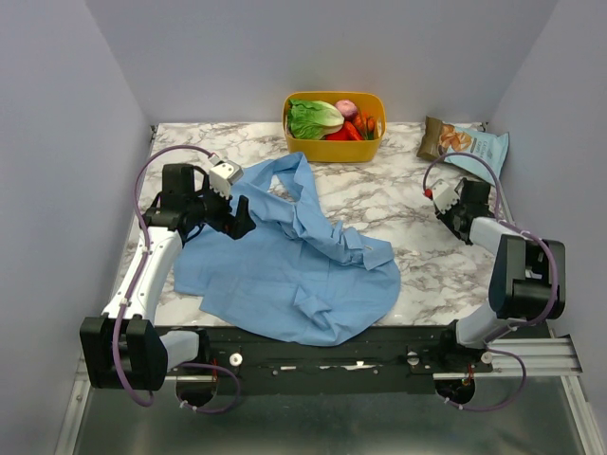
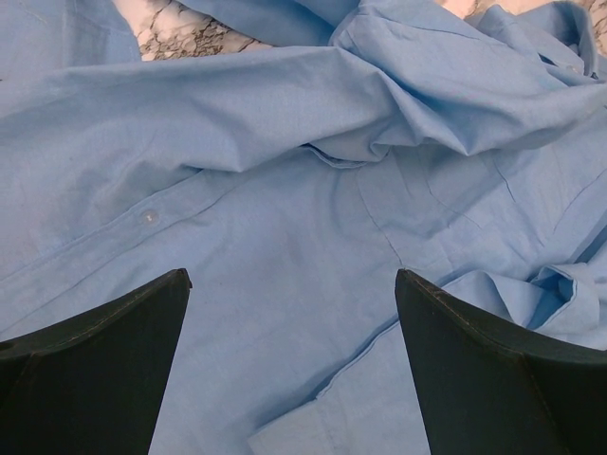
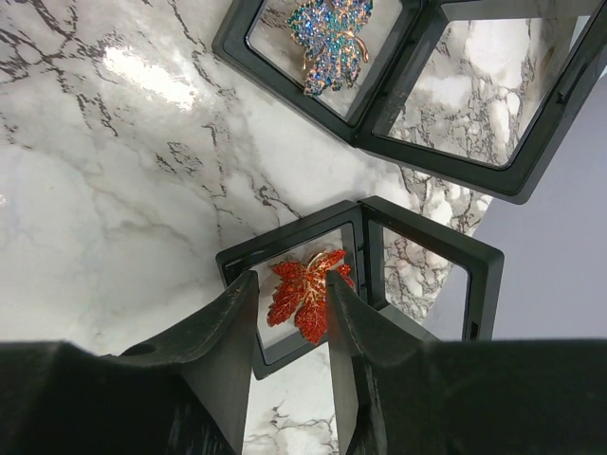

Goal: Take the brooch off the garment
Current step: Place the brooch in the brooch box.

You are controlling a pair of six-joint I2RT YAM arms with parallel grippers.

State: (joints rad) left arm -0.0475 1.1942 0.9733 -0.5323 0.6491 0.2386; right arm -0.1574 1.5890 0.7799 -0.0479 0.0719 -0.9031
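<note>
Top view: one garment (image 1: 285, 275) lies crumpled over the desk's (image 1: 417, 246) near-left part, with my left gripper (image 1: 242, 218) at its left edge. I can spot the brooch in the right wrist view.

Left wrist: jaws wide above the cloth, holding nothing.

Right wrist: two open cases (image 3: 432, 256), one red-orange leaf ornament (image 3: 308, 294) seen between my narrowly parted right gripper (image 3: 291, 284).

No text is legible, not even on the snack bag (image 1: 465, 144).
</note>
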